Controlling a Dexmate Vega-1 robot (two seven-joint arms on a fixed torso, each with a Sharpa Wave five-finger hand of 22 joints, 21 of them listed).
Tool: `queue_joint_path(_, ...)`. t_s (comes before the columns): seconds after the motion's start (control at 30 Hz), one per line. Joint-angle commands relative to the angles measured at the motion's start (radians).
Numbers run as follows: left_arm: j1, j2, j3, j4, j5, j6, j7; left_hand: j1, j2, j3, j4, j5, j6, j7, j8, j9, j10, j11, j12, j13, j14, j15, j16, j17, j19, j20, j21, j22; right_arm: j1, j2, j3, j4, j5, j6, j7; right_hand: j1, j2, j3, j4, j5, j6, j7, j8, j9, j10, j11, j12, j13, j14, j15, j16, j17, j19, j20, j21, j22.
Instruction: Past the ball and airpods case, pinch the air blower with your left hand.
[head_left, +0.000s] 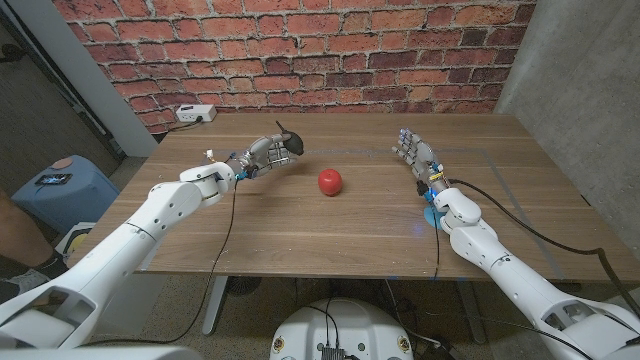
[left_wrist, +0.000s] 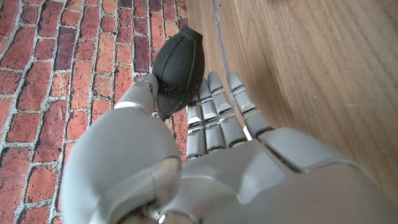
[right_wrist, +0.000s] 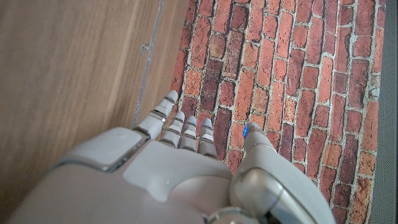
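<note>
My left hand pinches the black, bulb-shaped air blower at the far left-centre of the wooden table. In the left wrist view the air blower sits between the thumb and the fingers of my left hand, against the brick wall. A red ball lies on the table to the right of that hand and a little nearer me, apart from it. My right hand stands at the far right with its fingers stretched out and nothing in it; the right wrist view shows the same hand empty above the table.
A brick wall runs behind the table, with a white power strip at its foot. A small blue thing shows beside my right forearm. A blue stool and a person's leg are off the table's left side.
</note>
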Motion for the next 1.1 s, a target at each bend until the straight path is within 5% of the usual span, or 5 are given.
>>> queue_joint_path(0.03,0.021,0.014,-0.010,-0.022,-0.015,0.004,0.004,-0.011,-0.003,-0.001,0.004,-0.007,-0.009,-0.002,-0.007,0.002,-0.008,0.002,-0.003,0.002,-0.005,-0.001,-0.004,0.002,-0.006,0.001,-0.001,0.002,-0.020,-0.009,0.004,-0.025,0.005,-0.004,-0.005,0.013,0.002,-0.005,0.000,-0.001,0.001,0.004,0.005,0.003,0.002,0.001,0.004,0.000,-0.001,-0.003,0.003,0.002,0.000,0.003,0.004,0.001)
queue_joint_path(1.1,0.052,0.034,-0.024,-0.066,-0.035,-0.009,0.011,-0.036,0.001,0.002,-0.002,-0.018,-0.008,-0.003,-0.015,-0.010,-0.005,0.004,-0.016,0.007,-0.009,-0.003,-0.007,0.004,-0.016,0.003,0.002,0.002,-0.043,-0.013,0.007,-0.049,0.010,-0.002,-0.012,0.018,0.002,-0.003,-0.004,-0.001,-0.001,0.005,0.005,0.003,0.001,0.001,0.004,0.000,-0.001,-0.004,0.002,0.001,-0.001,0.004,0.004,0.001)
